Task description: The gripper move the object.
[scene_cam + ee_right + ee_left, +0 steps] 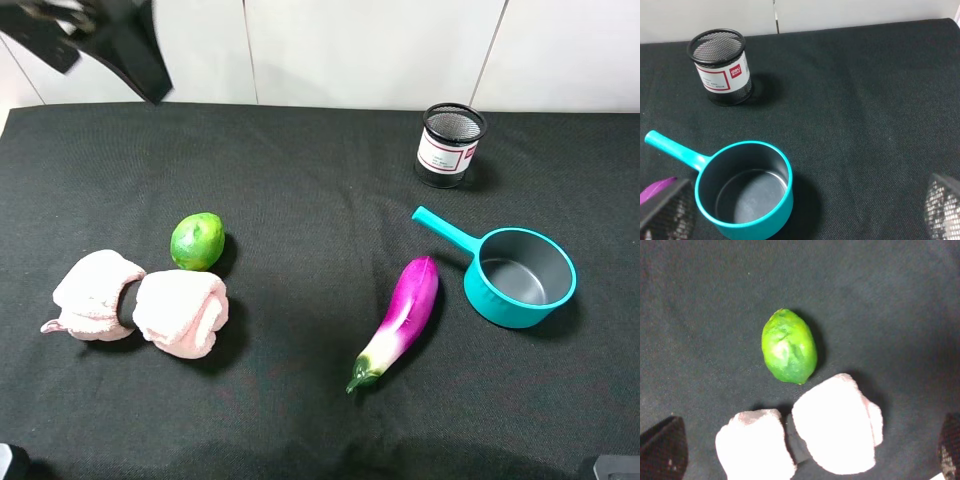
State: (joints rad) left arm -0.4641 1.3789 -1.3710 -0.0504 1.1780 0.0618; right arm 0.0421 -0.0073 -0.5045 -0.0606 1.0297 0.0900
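lime [197, 241]: small, glossy, bright green, slightly oval with a blunt nub at one end, dimpled skin with a pale sheen on top. Lies on its side on the black cloth, left half of the exterior high view, resting free and clear of any fingers. Sits just behind the pink rolled towel, very close to it or barely touching; contact can't be confirmed. Well apart from the eggplant and the teal pot on the right. Left wrist view looks straight down on it [789, 346], long axis roughly along the camera's vertical.

left gripper [95, 40]: black, blurred, raised at the top-left corner of the exterior high view, well away from the lime. Only the dark fingertips [662, 449] show at the wrist view's edges, set wide apart with nothing between them.
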